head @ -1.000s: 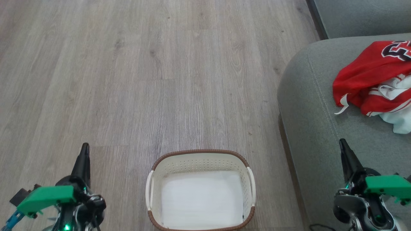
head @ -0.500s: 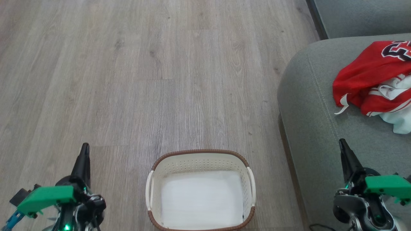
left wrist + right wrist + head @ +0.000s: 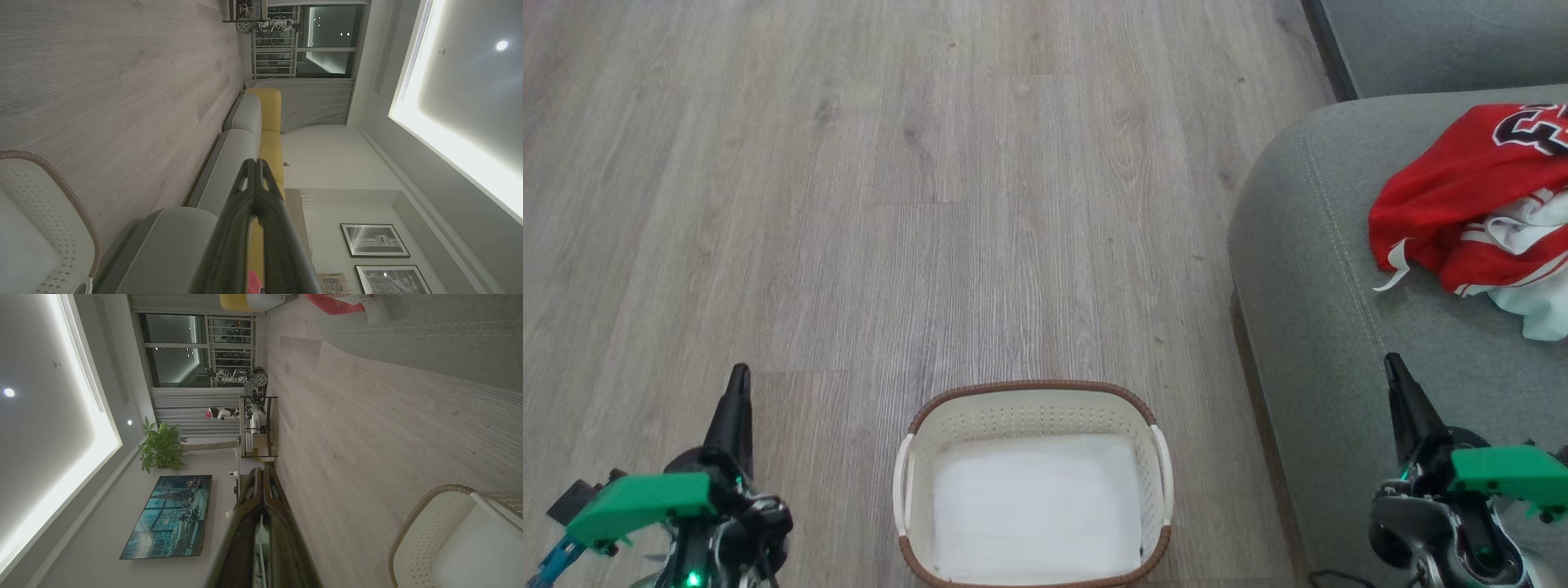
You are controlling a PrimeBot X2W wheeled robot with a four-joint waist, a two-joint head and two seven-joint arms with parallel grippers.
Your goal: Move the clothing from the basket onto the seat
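Black and pressed tip to tip, the fingers of the left end effector [image 3: 738, 384] carry nothing; it hangs to the left of the basket [image 3: 1029, 385], above the wooden floor [image 3: 931, 204]. The right end effector [image 3: 1395, 371] is likewise pinched closed and empty, to the right of the basket and over the rounded front of the seat [image 3: 1307, 269]. Both point straight ahead, away from the robot, about level with the basket's far rim. Each wrist is rolled onto its side, so that in the wrist views floor and seat run upright. I read this matched pose as a rest stance: arms held low and close, flanking the basket without reaching into it.

That fits where the load lies. The clothing [image 3: 1462, 196], a red jersey with white trim bunched over white fabric, sits in a heap on the seat, well to the right of the basket and beyond it. The basket looks emptied, though its white bottom is glaring and a flat pale piece could be missed there. If it is bare, the job appears finished, and nothing calls for a grasp.
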